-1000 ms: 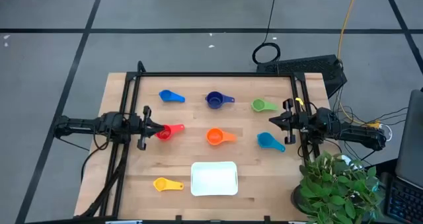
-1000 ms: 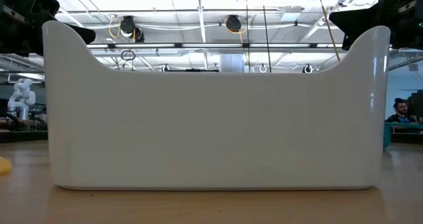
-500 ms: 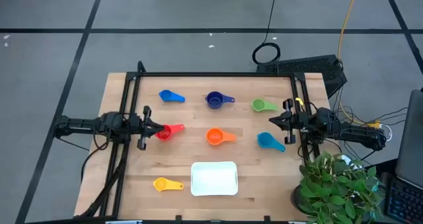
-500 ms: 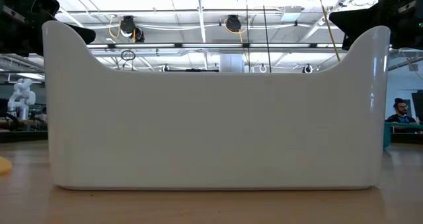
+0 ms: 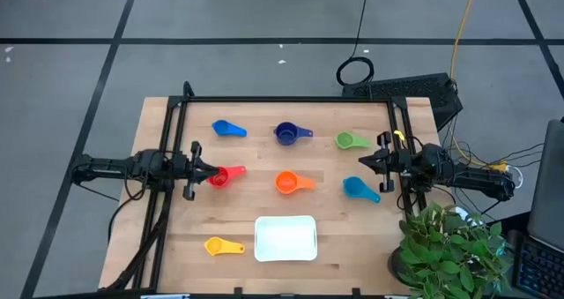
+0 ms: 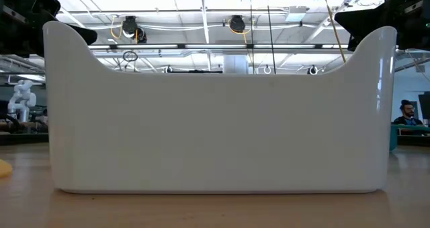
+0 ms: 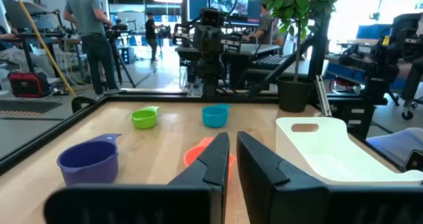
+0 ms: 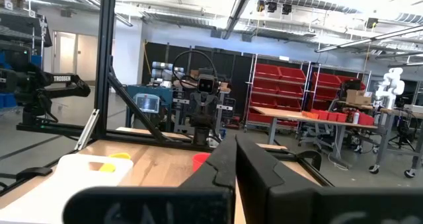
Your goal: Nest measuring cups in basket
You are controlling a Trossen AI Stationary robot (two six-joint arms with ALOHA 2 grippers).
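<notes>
Seven measuring cups lie apart on the wooden table: light blue (image 5: pixel 227 128), dark blue (image 5: pixel 289 133), green (image 5: pixel 351 140), red (image 5: pixel 227 175), orange (image 5: pixel 291 183), a second light blue (image 5: pixel 359 188) and yellow (image 5: pixel 222 245). The white basket (image 5: pixel 285 237) stands near the front edge, empty. My left gripper (image 5: pixel 205 171) is shut and held above the table, right beside the red cup's left side. My right gripper (image 5: pixel 363 160) is shut and held above the table, between the green cup and the second light blue cup. From the left wrist view, the dark blue cup (image 7: pixel 86 161), the green cup (image 7: pixel 144 118) and the basket (image 7: pixel 330 151) lie ahead.
A black frame (image 5: pixel 282 100) runs along the table's far, left and right sides. A potted plant (image 5: pixel 454 250) stands at the near right corner. The basket's wall (image 6: pixel 215 120) fills the low view. People stand in the room beyond the table.
</notes>
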